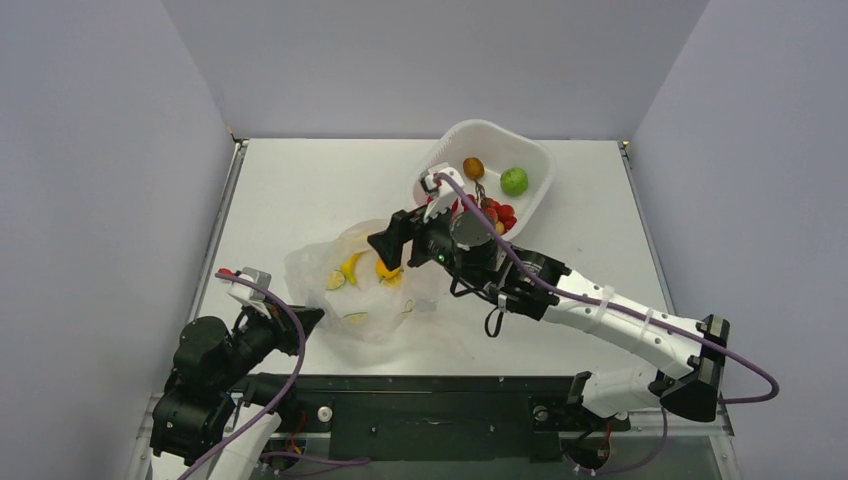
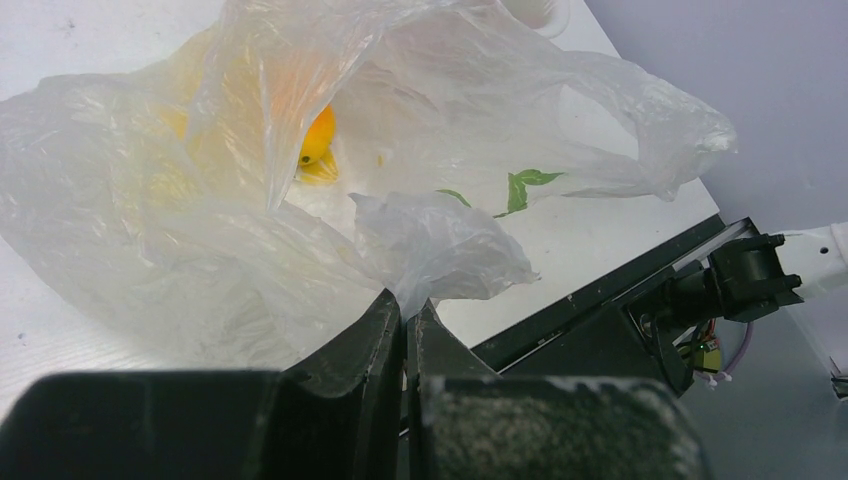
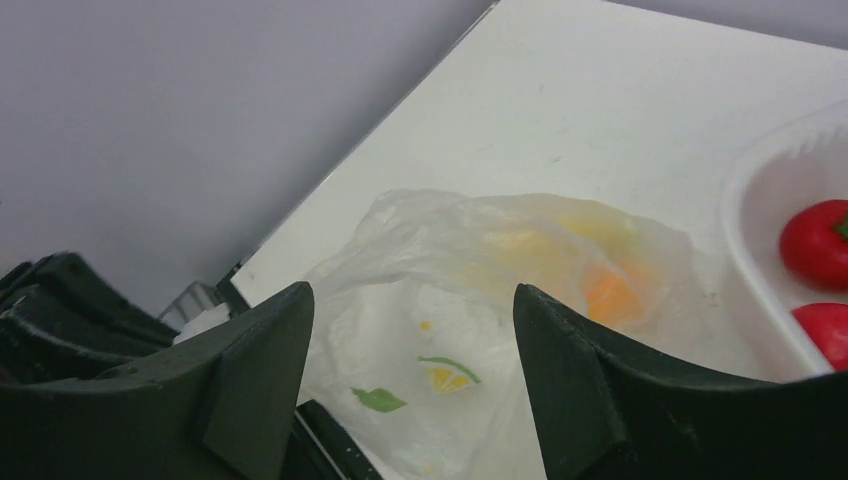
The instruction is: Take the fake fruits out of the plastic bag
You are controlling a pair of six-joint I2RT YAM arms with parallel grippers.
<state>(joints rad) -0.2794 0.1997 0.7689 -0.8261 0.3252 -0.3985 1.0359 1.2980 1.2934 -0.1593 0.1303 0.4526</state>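
Observation:
The plastic bag (image 1: 350, 290) lies crumpled on the table's left middle, printed with lemon slices and green leaves. An orange-yellow fruit (image 1: 386, 270) shows through it, also in the left wrist view (image 2: 318, 135) and the right wrist view (image 3: 610, 295). My left gripper (image 1: 305, 320) is shut on a fold of the bag's near edge (image 2: 440, 245). My right gripper (image 1: 384, 246) is open and empty, hovering above the bag's right side (image 3: 450, 340). Red fruits (image 1: 497, 213) lie in the white tub; two of them show in the right wrist view (image 3: 815, 245).
The white rigid tub (image 1: 545, 160) stands at the back right and also holds a green apple (image 1: 514, 181) and a small brown fruit (image 1: 473, 167). The black base rail (image 1: 430, 400) runs along the near edge. Grey walls close in both sides.

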